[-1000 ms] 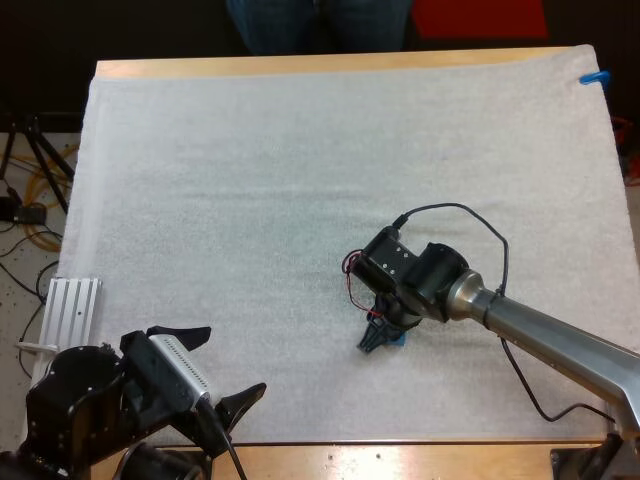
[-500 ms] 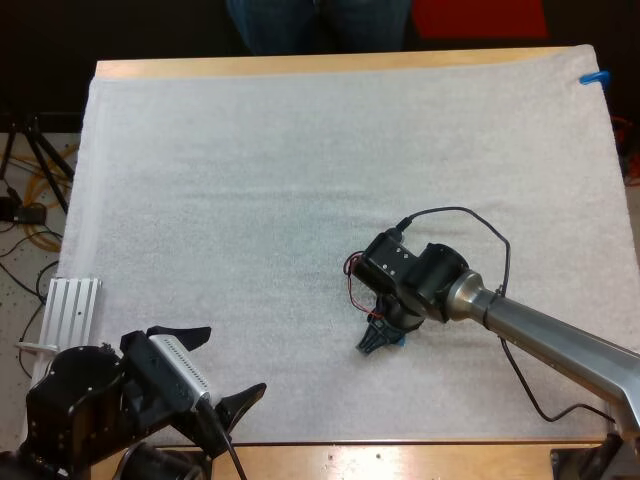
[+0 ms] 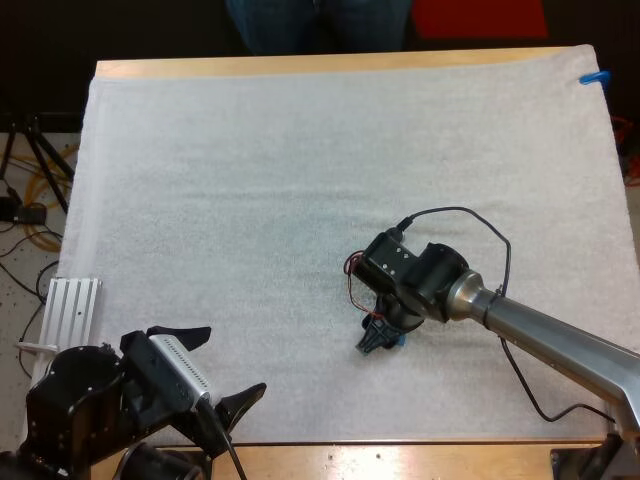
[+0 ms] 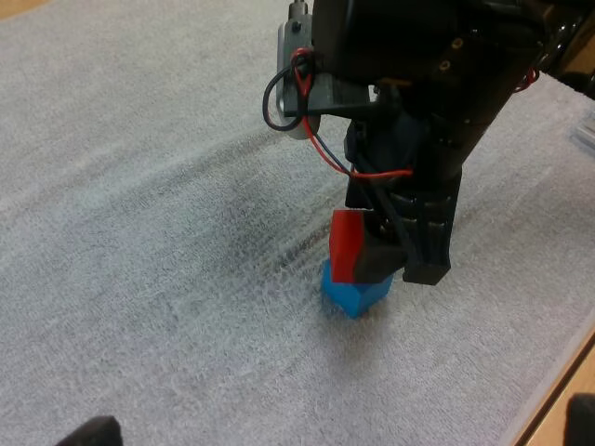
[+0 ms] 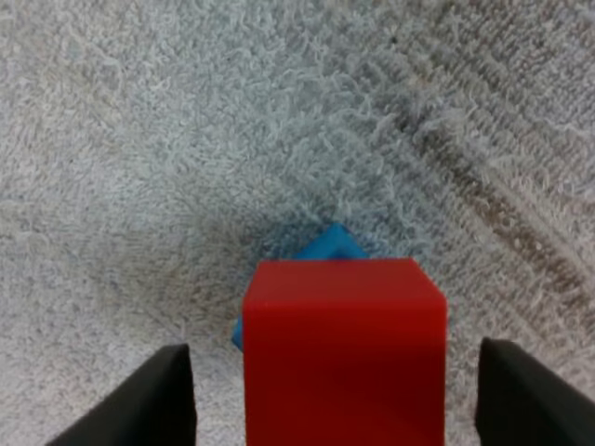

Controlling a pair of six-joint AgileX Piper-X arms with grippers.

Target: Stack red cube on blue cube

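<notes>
Hardly anything has moved since a second ago: the right gripper (image 3: 378, 338) stays low over the white mat (image 3: 250, 180), right of centre on its near half, its arm shifted by no more than a trace. Between its fingers (image 5: 158, 400) the red cube (image 5: 344, 362) sits on the blue cube (image 4: 353, 295), turned cornerwise to it. The fingers stand apart, with mat showing on either side of the red cube. The left gripper (image 3: 222, 368) remains at the near left corner, spread wide and holding nothing.
</notes>
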